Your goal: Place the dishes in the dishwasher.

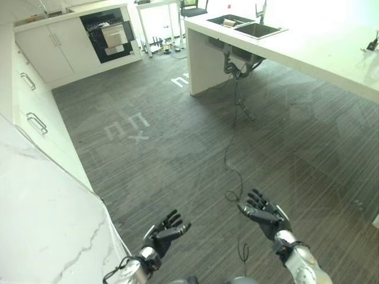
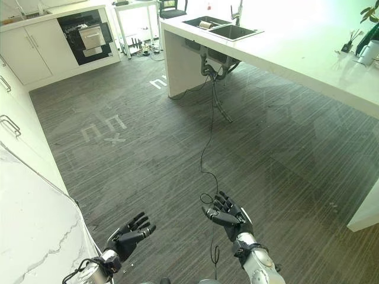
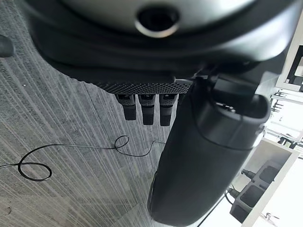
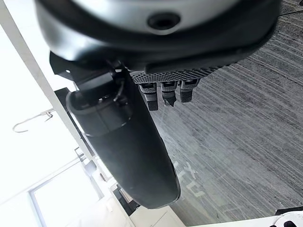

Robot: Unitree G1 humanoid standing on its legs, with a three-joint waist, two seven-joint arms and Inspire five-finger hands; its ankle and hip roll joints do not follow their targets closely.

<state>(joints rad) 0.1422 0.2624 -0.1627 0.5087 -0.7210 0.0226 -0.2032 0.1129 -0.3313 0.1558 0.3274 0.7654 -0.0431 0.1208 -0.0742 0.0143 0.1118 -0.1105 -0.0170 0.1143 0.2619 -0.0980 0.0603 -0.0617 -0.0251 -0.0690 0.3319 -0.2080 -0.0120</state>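
Two empty hands are held over the dark floor (image 1: 177,148): left hand (image 1: 164,235) and right hand (image 1: 266,215), fingers loosely spread; the dishwasher (image 1: 108,34) is seen far ahead.

Both eye views look steeply down from head height onto the dark floor (image 1: 177,148), sharing the dishwasher (image 1: 109,35) at 11 o'clock and the sink table (image 2: 284,47) at 1 o'clock. Each wrist view looks very closely along its own robot hand, floor beyond.
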